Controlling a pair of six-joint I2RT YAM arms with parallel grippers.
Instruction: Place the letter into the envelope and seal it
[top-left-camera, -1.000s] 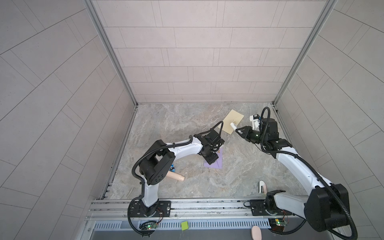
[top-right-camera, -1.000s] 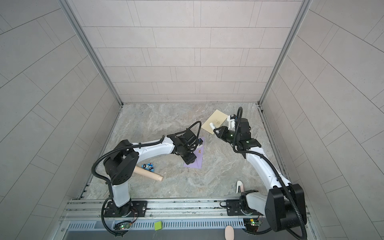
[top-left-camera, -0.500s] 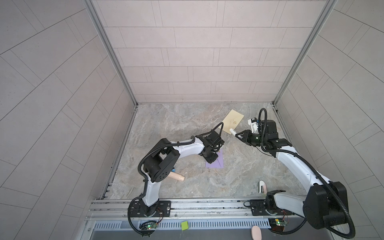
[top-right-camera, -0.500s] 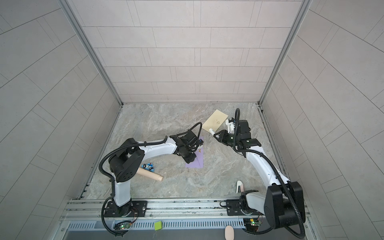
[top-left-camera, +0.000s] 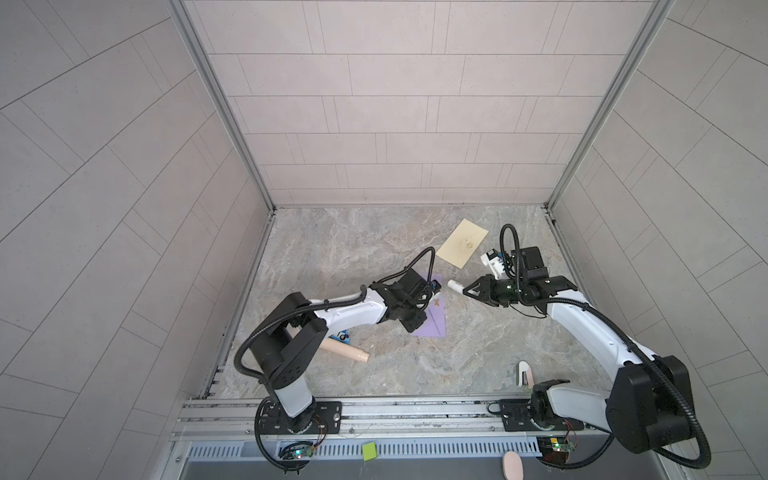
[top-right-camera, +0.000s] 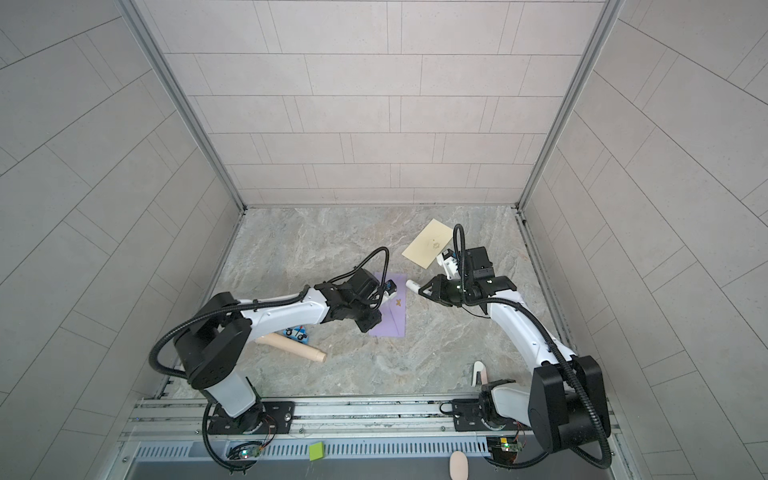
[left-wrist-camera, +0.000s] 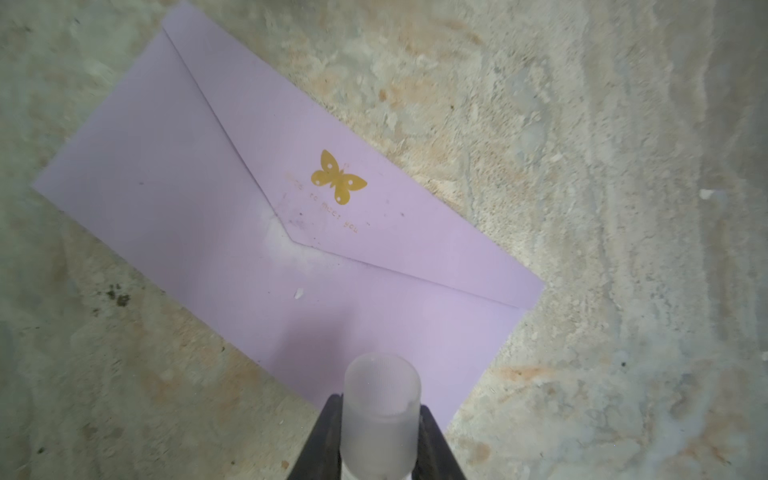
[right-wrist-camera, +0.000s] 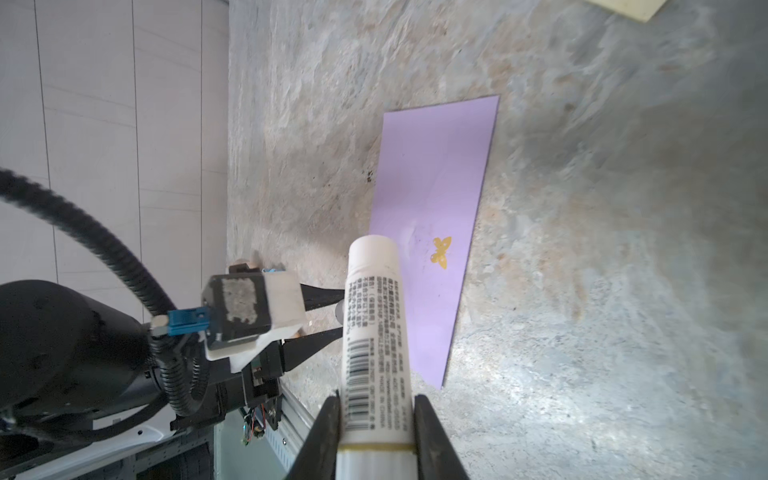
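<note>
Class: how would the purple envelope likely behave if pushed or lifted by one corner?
The purple envelope looks paper-thin: probably light, drooping when lifted. It lies flat on the table, so a push would likely slide it.

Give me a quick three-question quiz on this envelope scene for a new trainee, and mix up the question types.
1. True or false: the cream letter is already inside the purple envelope.
2. What does the right hand hold? A) glue stick B) scissors C) pen
3. Fill in: the left hand grips a frosted ___.
Key: 1 false, it lies on the table apart from the envelope; 2 A; 3 cap.
</note>
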